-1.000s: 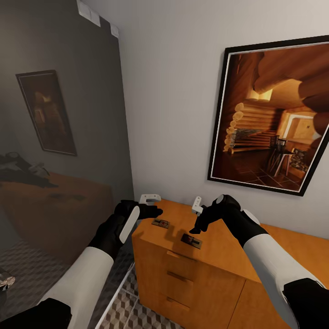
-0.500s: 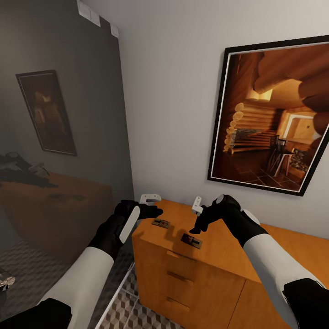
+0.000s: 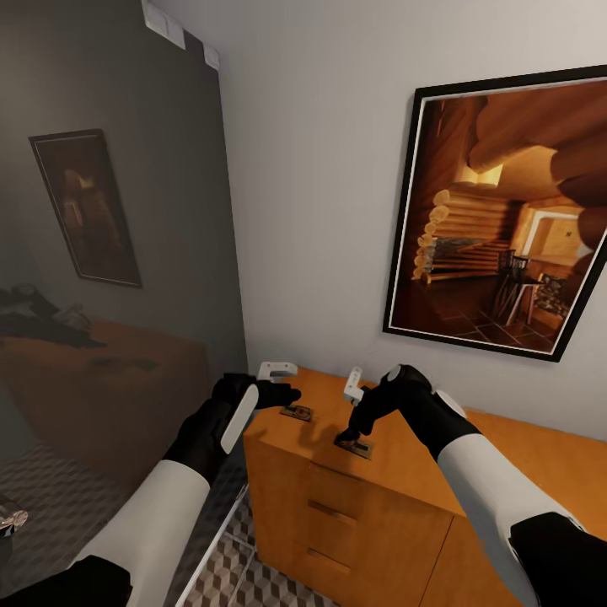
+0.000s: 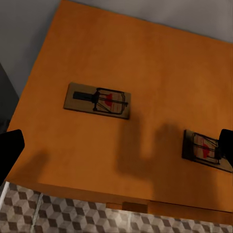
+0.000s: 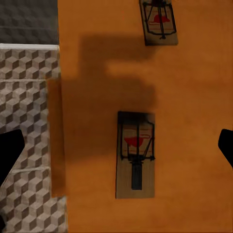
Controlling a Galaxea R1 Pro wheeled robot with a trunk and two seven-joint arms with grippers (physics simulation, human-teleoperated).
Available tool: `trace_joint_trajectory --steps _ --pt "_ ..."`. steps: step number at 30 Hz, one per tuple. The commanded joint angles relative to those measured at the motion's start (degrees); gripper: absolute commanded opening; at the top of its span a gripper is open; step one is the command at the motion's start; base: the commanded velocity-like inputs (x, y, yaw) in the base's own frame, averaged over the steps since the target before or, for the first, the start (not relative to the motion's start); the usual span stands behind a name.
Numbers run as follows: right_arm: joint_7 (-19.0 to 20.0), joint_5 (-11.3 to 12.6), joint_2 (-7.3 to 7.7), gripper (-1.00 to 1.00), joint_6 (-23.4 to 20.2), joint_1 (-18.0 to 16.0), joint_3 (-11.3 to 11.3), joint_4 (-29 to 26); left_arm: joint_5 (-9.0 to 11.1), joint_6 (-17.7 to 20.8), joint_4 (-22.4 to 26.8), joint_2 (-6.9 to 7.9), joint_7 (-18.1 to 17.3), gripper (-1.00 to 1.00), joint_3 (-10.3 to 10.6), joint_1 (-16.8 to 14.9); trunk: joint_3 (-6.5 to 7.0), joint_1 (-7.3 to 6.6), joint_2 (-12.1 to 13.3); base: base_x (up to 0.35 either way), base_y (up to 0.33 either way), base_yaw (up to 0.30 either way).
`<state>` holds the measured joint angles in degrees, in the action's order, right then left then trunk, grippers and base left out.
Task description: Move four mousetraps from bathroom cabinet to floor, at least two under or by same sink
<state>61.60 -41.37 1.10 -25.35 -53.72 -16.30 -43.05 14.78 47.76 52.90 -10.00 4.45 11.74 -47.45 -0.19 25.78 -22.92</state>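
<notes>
Two small flat brown wooden mousetraps [image 3: 296, 412] [image 3: 355, 444] lie apart on the orange-brown wooden cabinet [image 3: 421, 472]. The right gripper [image 3: 347, 434], jaws wide, hangs over the nearer one. The left gripper's [image 3: 285, 393] jaws are open.

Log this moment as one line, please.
phase: reach | right gripper: open above near mousetrap | left gripper: open, idle | far mousetrap: on cabinet

**Even, soft simulator light**

Sharp and evenly lit throughout, without glare or blur. Soft dark arm shadows across the cabinet top [image 5: 194, 97]. Dim reflections in the dark, mirror-like panel [image 3: 110, 253]. Slightly stretched towards the head view's edges.
</notes>
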Motion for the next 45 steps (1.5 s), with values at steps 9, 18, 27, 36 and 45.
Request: trace_joint_trajectory --steps 9,18,27,36,45 --pt "0.1 -0.06 -2.42 1.0 0.01 0.14 -0.02 2.9 -0.08 -2.91 0.01 0.0 0.0 1.0 0.03 0.55 0.0 0.0 0.0 0.0 0.0 0.0" --pt "0.19 -0.12 -2.42 1.0 -0.01 0.19 0.25 3.31 -0.14 -3.22 0.01 0.0 0.08 1.0 0.03 0.6 0.0 0.0 0.0 0.0 0.0 0.0" --pt "0.24 -0.25 -1.92 1.0 -0.48 0.18 0.44 3.25 -0.18 -3.2 -0.04 0.0 0.12 1.0 0.04 0.61 0.0 0.0 0.0 0.0 0.0 0.0" --pt "0.98 -0.16 0.34 1.0 -0.25 0.19 3.12 3.25 -0.19 -3.25 -0.08 0.0 0.12 1.0 0.04 0.61 0.0 0.0 0.0 0.0 0.0 0.0" --pt "3.81 -0.27 3.26 1.0 0.23 0.19 6.0 3.24 -0.19 -3.28 -0.08 0.0 0.12 1.0 0.04 0.61 0.0 0.0 0.0 0.0 0.0 0.0"
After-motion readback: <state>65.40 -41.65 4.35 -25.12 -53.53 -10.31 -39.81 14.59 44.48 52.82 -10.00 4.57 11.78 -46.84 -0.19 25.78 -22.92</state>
